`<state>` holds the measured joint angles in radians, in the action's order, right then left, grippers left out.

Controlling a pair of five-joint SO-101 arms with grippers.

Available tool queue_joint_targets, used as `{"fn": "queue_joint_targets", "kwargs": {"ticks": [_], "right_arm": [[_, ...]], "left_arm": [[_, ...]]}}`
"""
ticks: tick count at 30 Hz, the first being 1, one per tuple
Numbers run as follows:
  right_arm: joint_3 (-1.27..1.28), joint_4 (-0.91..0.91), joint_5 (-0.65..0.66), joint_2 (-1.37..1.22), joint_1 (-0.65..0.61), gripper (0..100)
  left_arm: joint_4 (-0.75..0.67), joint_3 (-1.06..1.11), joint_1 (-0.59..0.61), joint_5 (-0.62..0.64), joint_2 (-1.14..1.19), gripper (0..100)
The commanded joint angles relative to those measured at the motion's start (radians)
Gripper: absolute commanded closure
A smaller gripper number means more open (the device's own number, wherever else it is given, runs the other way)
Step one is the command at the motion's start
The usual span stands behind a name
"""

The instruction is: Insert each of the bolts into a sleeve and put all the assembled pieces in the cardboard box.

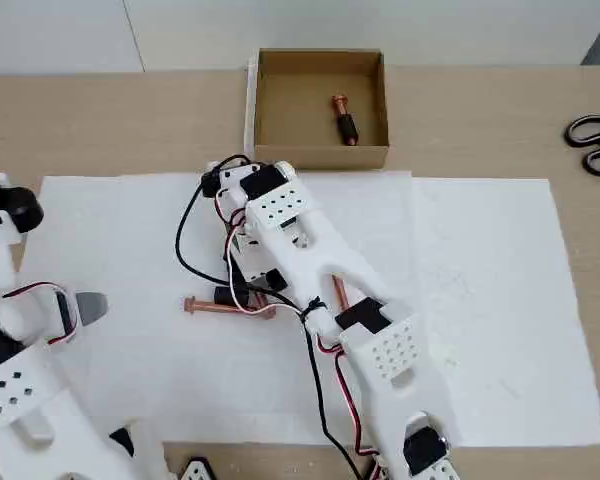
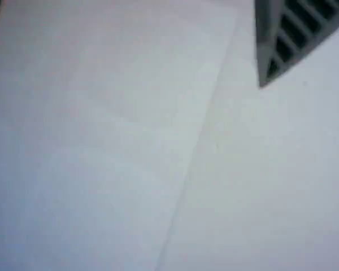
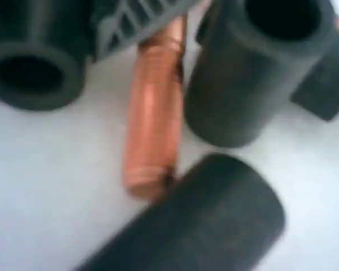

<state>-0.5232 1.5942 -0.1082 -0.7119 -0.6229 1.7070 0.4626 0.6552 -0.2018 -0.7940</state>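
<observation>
- Right jaws low over bolt (image 3: 152,113) hemmed by sleeves (image 3: 243,73) on paper (image 1: 480,300); spread or pinching, cannot tell
- Left jaws over bare paper, state likewise unclear
- One assembled piece (image 1: 344,118) in cardboard box (image 1: 320,155)
- Risk: closing here nudges sleeves, bolt rolls off

No readable text, label, number or sign anywhere. Box (image 1: 321,157) walls plain, paper (image 1: 480,300) blank.
</observation>
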Motion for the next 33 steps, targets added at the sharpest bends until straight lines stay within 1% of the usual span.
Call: {"fn": "queue_joint_targets", "kwargs": {"ticks": [1, 15, 17, 20, 26, 27, 31, 33], "right_arm": [[-0.003, -0.002, 0.025, 0.004, 0.050, 89.4], [-0.008, 0.005, 0.029, 0.013, 0.051, 89.5], [-0.028, 0.016, 0.029, 0.030, 0.051, 91.7], [-0.074, 0.031, 0.029, 0.074, 0.054, 99.8], [-0.098, 0.084, 0.034, 0.208, 0.093, 99.5], [-0.098, 0.094, 0.054, 0.239, 0.101, 99.5], [-0.098, 0.113, 0.213, 0.383, 0.131, 99.5], [-0.098, 0.124, 0.218, 0.463, 0.150, 99.5]], "left_arm": [[0.000, -0.002, 0.002, -0.006, -0.009, 70], [0.000, -0.010, -0.003, -0.006, -0.009, 70], [0.000, -0.010, -0.003, -0.006, -0.009, 70], [0.000, -0.016, -0.003, -0.006, -0.009, 70], [0.003, -0.067, -0.003, -0.006, -0.009, 70], [0.003, -0.076, -0.005, -0.006, -0.009, 70], [0.017, -0.116, -0.025, -0.003, 0.003, 70], [0.043, -0.124, -0.083, 0.000, 0.003, 70]]}}
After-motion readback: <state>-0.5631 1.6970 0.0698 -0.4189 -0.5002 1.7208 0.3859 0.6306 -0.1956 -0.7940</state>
